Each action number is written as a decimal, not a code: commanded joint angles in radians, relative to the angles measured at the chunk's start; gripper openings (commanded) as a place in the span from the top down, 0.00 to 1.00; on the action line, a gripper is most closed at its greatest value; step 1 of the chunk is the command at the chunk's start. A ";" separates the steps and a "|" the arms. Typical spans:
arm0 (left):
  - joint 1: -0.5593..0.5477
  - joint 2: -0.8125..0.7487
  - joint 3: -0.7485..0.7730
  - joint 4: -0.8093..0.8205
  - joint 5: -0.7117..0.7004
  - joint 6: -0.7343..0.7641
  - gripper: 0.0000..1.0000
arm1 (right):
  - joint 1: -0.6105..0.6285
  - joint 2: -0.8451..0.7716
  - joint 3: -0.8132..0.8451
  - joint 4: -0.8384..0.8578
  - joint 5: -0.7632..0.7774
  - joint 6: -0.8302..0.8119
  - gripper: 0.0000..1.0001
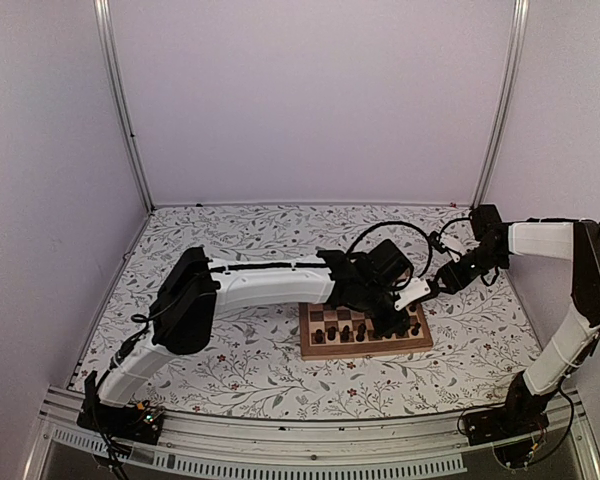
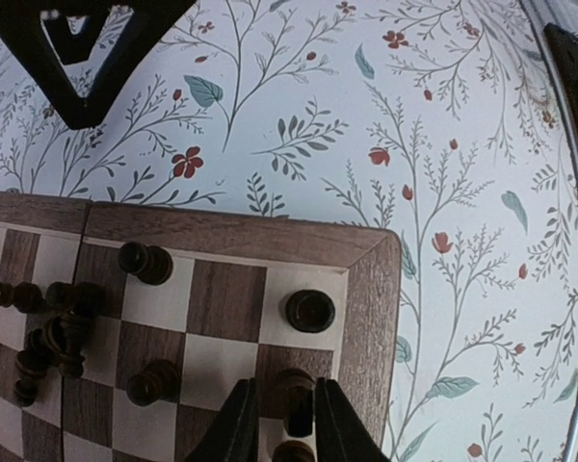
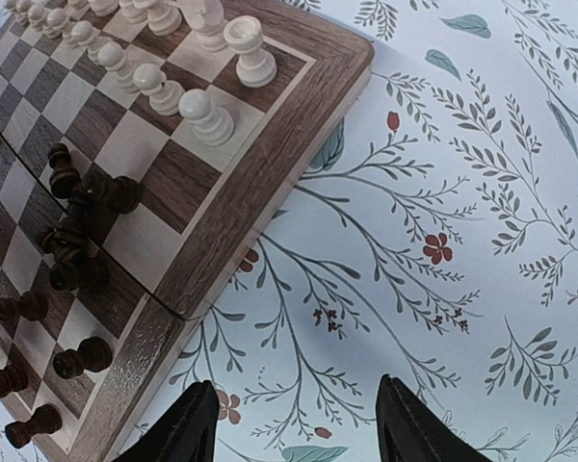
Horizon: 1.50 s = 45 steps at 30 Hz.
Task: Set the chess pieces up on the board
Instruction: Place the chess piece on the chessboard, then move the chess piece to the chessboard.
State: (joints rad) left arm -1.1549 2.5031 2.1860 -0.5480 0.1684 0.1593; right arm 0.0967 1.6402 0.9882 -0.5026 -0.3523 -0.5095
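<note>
Fingers of the left gripper sit either side of a dark piece standing one square in from the board corner, only narrowly parted. Honestly can't tell if the pads are actually pinching it or just flanking it. Just past that, another dark one stands on the corner square. Further in there's a heap of toppled dark pieces lying across each other. Along the opposite edge the pale pieces stand in tidy rows. Off the board, the right gripper hangs over the floral cloth, spread wide with nothing in it.

My guess on handling: these are light, hard turned wood, smooth and round. They'll probably roll or pop out of a sloppy pinch, and tip easily on those small bases. I'd grab upright ones from above, around the narrow stem under the head. For the fallen ones I'd go across the waist, one at a time, starting from the outside of the pile.
</note>
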 commanded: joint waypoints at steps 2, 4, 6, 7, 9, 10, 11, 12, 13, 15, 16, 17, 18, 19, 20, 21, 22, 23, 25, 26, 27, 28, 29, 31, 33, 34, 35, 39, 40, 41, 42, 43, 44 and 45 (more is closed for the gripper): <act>-0.005 -0.029 0.030 -0.006 -0.009 0.008 0.74 | -0.003 0.012 0.021 -0.008 -0.007 0.000 0.41; -0.005 -0.061 0.032 -0.003 -0.015 0.009 0.71 | -0.004 0.010 0.024 -0.012 -0.011 0.000 0.41; -0.006 -0.102 0.031 0.006 -0.029 0.016 0.68 | -0.003 0.002 0.028 -0.011 -0.014 -0.002 0.41; -0.005 -0.124 0.031 0.011 -0.038 0.018 0.67 | -0.004 -0.007 0.032 -0.011 -0.014 -0.002 0.41; -0.005 -0.168 0.039 0.004 -0.062 0.026 0.65 | -0.004 -0.024 0.043 -0.016 -0.024 0.002 0.41; -0.005 -0.192 0.045 -0.007 -0.087 0.033 0.62 | -0.003 -0.039 0.050 -0.021 -0.034 0.003 0.41; -0.005 -0.215 0.048 -0.021 -0.120 0.037 0.59 | -0.003 -0.047 0.060 -0.033 -0.050 0.002 0.41; -0.004 -0.243 0.047 -0.034 -0.156 0.042 0.55 | -0.004 -0.058 0.069 -0.043 -0.064 0.002 0.41; -0.001 -0.269 0.038 -0.048 -0.204 0.045 0.53 | -0.003 -0.070 0.077 -0.052 -0.079 -0.002 0.41; 0.011 -0.321 0.005 -0.070 -0.288 0.047 0.49 | -0.003 -0.087 0.087 -0.068 -0.116 -0.017 0.41; 0.021 -0.347 -0.033 -0.076 -0.323 0.040 0.47 | -0.003 -0.093 0.088 -0.076 -0.139 -0.034 0.41; 0.036 -0.376 -0.067 -0.078 -0.351 0.028 0.47 | -0.002 -0.104 0.089 -0.086 -0.167 -0.047 0.41; 0.055 -0.403 -0.107 -0.077 -0.365 0.009 0.47 | -0.001 -0.109 0.089 -0.095 -0.195 -0.066 0.42; 0.076 -0.429 -0.158 -0.063 -0.369 -0.010 0.47 | -0.001 -0.114 0.088 -0.103 -0.219 -0.078 0.42; 0.098 -0.461 -0.216 -0.043 -0.367 -0.033 0.47 | 0.004 -0.118 0.087 -0.111 -0.239 -0.102 0.43; 0.123 -0.493 -0.284 -0.013 -0.359 -0.057 0.47 | 0.009 -0.119 0.087 -0.122 -0.248 -0.117 0.44; 0.144 -0.525 -0.352 0.019 -0.345 -0.079 0.47 | 0.018 -0.118 0.088 -0.133 -0.250 -0.127 0.44; 0.168 -0.558 -0.417 0.052 -0.324 -0.098 0.47 | 0.030 -0.115 0.090 -0.146 -0.249 -0.141 0.45; 0.207 -0.614 -0.539 0.124 -0.277 -0.139 0.47 | 0.060 -0.107 0.086 -0.166 -0.237 -0.164 0.46; 0.221 -0.637 -0.593 0.157 -0.246 -0.154 0.47 | 0.077 -0.105 0.082 -0.173 -0.222 -0.174 0.47; 0.235 -0.662 -0.638 0.183 -0.206 -0.167 0.47 | 0.098 -0.099 0.079 -0.178 -0.203 -0.178 0.48; 0.239 -0.674 -0.674 0.202 -0.190 -0.181 0.47 | 0.117 -0.093 0.077 -0.181 -0.182 -0.183 0.50; 0.240 -0.684 -0.706 0.215 -0.191 -0.181 0.48 | 0.133 -0.084 0.077 -0.186 -0.160 -0.185 0.51; 0.241 -0.698 -0.757 0.237 -0.204 -0.173 0.48 | 0.157 -0.064 0.082 -0.188 -0.124 -0.179 0.52; 0.240 -0.712 -0.803 0.261 -0.213 -0.170 0.48 | 0.172 -0.046 0.089 -0.192 -0.099 -0.169 0.54; 0.242 -0.719 -0.821 0.274 -0.210 -0.171 0.48 | 0.178 -0.033 0.093 -0.198 -0.092 -0.167 0.55; 0.242 -0.723 -0.833 0.279 -0.204 -0.173 0.48 | 0.184 -0.025 0.096 -0.204 -0.082 -0.164 0.56; 0.229 -0.736 -0.833 0.252 -0.213 -0.162 0.48 | 0.223 0.007 0.095 -0.211 -0.029 -0.161 0.58; 0.225 -0.746 -0.834 0.252 -0.219 -0.161 0.49 | 0.232 0.011 0.094 -0.211 -0.017 -0.160 0.59; 0.224 -0.751 -0.833 0.252 -0.219 -0.161 0.48 | 0.238 0.018 0.093 -0.211 -0.006 -0.158 0.59; 0.223 -0.758 -0.832 0.251 -0.217 -0.161 0.48 | 0.241 0.022 0.093 -0.208 0.004 -0.154 0.59; 0.223 -0.763 -0.832 0.250 -0.215 -0.161 0.49 | 0.242 0.027 0.094 -0.208 0.010 -0.151 0.60; 0.223 -0.768 -0.832 0.250 -0.217 -0.161 0.49 | 0.243 0.035 0.095 -0.205 0.014 -0.147 0.61; 0.224 -0.771 -0.833 0.249 -0.218 -0.161 0.48 | 0.243 0.040 0.097 -0.205 0.018 -0.145 0.63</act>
State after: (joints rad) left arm -0.9184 1.7756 1.3525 -0.3267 -0.0525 -0.0010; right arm 0.3294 1.6554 1.0603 -0.6975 -0.3832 -0.6689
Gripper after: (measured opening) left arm 0.515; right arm 0.391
